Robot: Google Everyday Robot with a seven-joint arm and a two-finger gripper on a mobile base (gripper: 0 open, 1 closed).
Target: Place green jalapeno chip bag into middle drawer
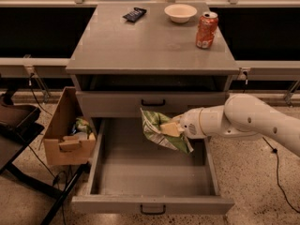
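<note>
Tool [171,128]: over open middle drawer [151,203], right of centre, toward far end; clamped on chip bag [152,124].
Chip bag: green, crumpled, hanging above drawer floor, seemingly clear of it.
Counter [140,50]: can [206,30] right; bowl [180,12], dark packet [134,14] far.
Cardboard box [62,136]: floor, left.

The green jalapeno chip bag [157,134] is a crinkled light-green foil packet with pale patches. It sits at the centre of the frame, tilted so that its upper end points to the upper left and its lower end trails to the lower right. The gripper [172,128] reaches in from the right, its jaws clamped on the bag's middle. The bag hangs over the rear part of the middle drawer [152,204]. This wide grey metal tray is pulled out across the lower centre, with a small black handle on its front panel.
</note>
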